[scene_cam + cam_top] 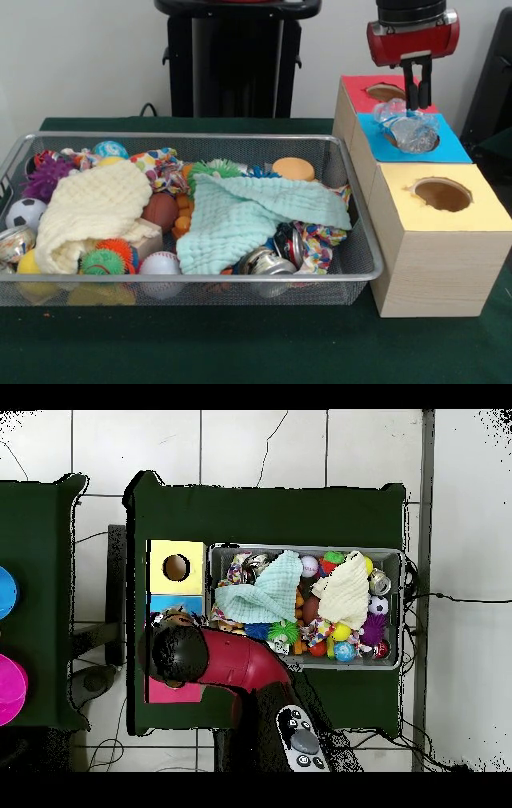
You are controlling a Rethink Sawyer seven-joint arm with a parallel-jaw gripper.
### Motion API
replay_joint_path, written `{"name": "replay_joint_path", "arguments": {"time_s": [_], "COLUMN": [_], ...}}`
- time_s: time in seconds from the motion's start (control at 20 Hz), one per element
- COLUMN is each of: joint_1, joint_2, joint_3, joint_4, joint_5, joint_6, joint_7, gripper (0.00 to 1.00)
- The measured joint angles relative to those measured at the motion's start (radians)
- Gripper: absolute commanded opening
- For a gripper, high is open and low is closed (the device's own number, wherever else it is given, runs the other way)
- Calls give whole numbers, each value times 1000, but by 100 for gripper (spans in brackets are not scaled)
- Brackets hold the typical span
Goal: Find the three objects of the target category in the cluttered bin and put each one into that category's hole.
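The silver wire-mesh bin (240,278) stands on the green table, full of clutter; it also shows in the overhead view (402,609). To its right stand three wooden boxes with holes: red-topped (360,88), blue-topped (448,148) and yellow-topped (464,212). My gripper (416,106) hangs over the blue box, shut on the top of a crumpled clear plastic bottle (414,132) that rests in the blue hole. In the overhead view the arm (230,664) covers the gripper and most of the blue box.
In the bin lie a cream cloth (92,204), a mint cloth (248,212), a baseball (160,262), a soccer ball (26,212), spiky balls, crushed cans (268,260) and an orange disc (293,168). The cloths hide what lies under them.
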Motion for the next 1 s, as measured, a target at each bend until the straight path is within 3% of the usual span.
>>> {"name": "replay_joint_path", "arguments": {"time_s": [1.0], "joint_1": [9], "joint_2": [38], "joint_3": [0], "joint_4": [3], "joint_5": [0], "joint_6": [-71], "joint_7": [0], "gripper": [0]}}
